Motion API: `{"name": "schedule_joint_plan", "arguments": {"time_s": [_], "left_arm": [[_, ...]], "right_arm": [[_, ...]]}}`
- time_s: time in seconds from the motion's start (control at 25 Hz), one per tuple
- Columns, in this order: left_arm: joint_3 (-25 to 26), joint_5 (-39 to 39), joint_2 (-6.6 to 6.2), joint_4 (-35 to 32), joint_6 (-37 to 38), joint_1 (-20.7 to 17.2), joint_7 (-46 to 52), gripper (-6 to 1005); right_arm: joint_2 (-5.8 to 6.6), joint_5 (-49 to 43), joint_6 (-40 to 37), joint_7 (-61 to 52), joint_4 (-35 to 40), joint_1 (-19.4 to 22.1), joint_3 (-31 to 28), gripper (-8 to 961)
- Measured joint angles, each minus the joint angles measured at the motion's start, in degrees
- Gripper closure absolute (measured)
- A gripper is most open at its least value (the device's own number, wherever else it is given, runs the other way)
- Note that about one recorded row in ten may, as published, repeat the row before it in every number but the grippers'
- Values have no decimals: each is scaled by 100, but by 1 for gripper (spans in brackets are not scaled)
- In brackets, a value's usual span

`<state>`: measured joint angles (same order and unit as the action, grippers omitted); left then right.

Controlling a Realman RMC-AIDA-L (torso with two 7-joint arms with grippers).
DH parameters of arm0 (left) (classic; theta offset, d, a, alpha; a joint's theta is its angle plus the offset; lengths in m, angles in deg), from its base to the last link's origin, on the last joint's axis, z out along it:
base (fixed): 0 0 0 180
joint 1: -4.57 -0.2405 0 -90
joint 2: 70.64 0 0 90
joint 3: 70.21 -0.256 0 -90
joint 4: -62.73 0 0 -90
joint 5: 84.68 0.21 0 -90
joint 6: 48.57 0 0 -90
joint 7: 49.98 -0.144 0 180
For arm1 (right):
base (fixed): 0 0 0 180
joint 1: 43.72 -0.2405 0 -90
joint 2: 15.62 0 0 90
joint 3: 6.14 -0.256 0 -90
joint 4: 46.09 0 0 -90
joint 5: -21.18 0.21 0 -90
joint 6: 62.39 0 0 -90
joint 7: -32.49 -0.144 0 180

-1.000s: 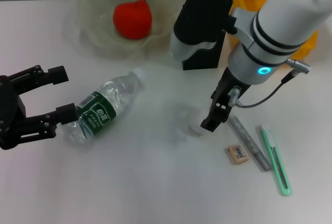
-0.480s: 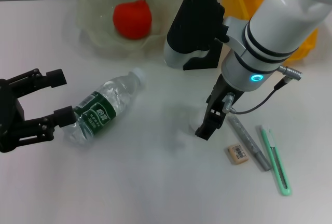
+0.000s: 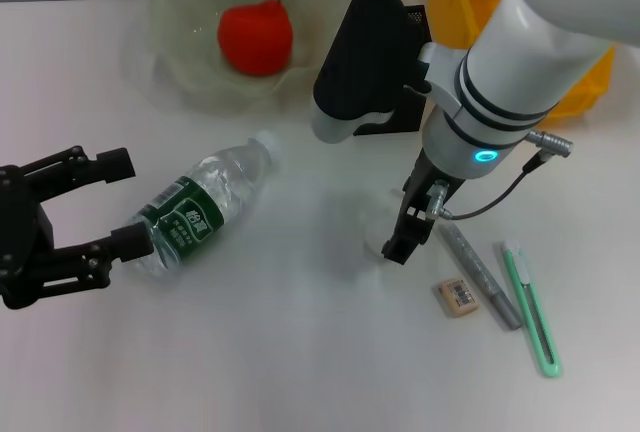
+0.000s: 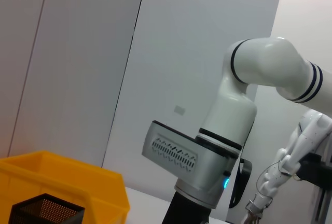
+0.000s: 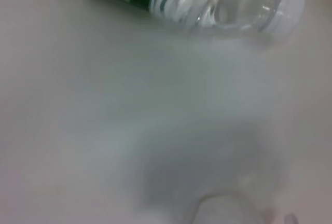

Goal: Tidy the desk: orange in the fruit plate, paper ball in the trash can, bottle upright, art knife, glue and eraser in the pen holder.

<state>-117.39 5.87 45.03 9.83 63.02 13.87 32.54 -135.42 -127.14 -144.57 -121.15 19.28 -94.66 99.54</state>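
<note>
Clear plastic bottle (image 3: 196, 210) lying on white desk (image 3: 250, 352), its base just past the lower fingertip of the spread left tool (image 3: 112, 204); right tool (image 3: 400, 242), grip indiscernible, beside the eraser (image 3: 459, 297).

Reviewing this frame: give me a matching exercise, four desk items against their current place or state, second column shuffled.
Items:
1. orange
2. bottle
3. eraser
4. art knife

States:
A. lying on its side, by the open left gripper
B. green, outermost at the right, beside the grey glue stick
C. in the fruit plate
D. small tan block on the desk, near the right gripper

Pairs: 1-C, 2-A, 3-D, 4-B
</note>
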Motion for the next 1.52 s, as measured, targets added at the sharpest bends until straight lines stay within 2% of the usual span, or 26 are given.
{"name": "schedule_joint_plan", "arguments": {"time_s": [0.64,0.88,1.08,1.12,1.36,1.52], "left_arm": [[7,16,9,10,-8,28,0,203],[16,16,-9,116,-9,45,0,207],[15,16,-15,129,-18,47,-5,211],[16,15,-16,130,-18,42,-6,211],[15,16,-28,140,-43,4,-9,215],[28,19,-29,165,-78,-31,-89,218]], "right_arm": [[-9,313,427,57,-666,-276,220,163],[-9,313,489,138,-657,-263,222,172],[16,267,293,144,-409,-191,111,346],[28,210,137,144,-239,-144,10,381],[49,-828,-1127,154,1342,339,-1266,393],[61,-1444,-1566,226,2170,596,-2067,394]]}}
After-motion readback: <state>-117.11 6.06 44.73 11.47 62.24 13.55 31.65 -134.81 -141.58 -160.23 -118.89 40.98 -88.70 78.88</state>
